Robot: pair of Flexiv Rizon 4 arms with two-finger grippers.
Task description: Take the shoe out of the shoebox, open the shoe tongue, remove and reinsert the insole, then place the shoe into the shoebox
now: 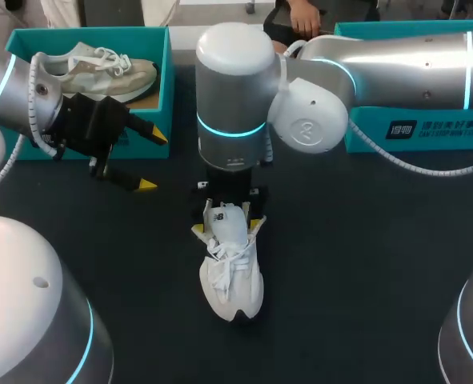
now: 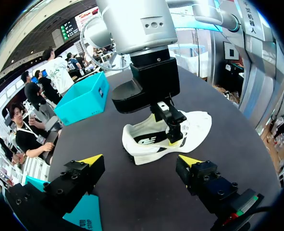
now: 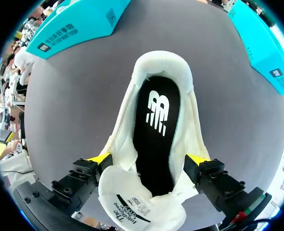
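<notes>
Currently right gripper (image 3: pixel 148 158) clamps the white shoe (image 1: pixel 232 276) from both sides, left gripper (image 2: pixel 141 160) hangs wide open, empty.

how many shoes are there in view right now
2. A white shoe lies mid-table, gripped by the right pincer; a beige shoe sits in the left teal shoebox. The right box is partly hidden behind the right arm, so another may be there.

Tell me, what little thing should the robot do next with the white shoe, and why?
Probably the right tool should dip into the white shoe and pinch the black insole. The tongue is already folded open, the insole lies flat inside, and that tool hangs right over the opening.
</notes>
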